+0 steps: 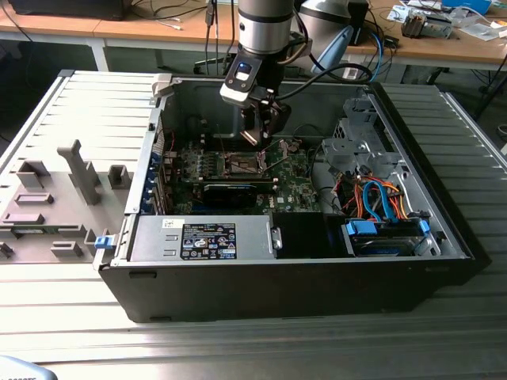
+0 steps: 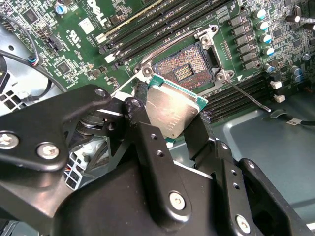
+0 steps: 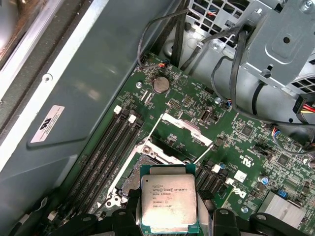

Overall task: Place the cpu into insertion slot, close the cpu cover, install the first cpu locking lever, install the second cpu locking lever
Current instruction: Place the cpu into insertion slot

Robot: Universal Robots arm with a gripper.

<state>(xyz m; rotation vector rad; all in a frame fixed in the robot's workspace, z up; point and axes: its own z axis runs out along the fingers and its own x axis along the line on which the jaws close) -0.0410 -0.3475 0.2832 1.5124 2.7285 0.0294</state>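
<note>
Near insertion slot (image 2: 187, 66), gripper (image 2: 165, 119) grasps cpu (image 3: 169, 202); first wrist view shows printed top.

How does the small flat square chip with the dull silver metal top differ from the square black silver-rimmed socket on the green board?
The cpu is clamped in the black gripper, off the board; the insertion slot sits fixed on the green circuit board. The cpu's top is plain grey metal; the insertion slot's open, empty bed shows fine coppery contacts. Both are square, of like footprint.
</note>
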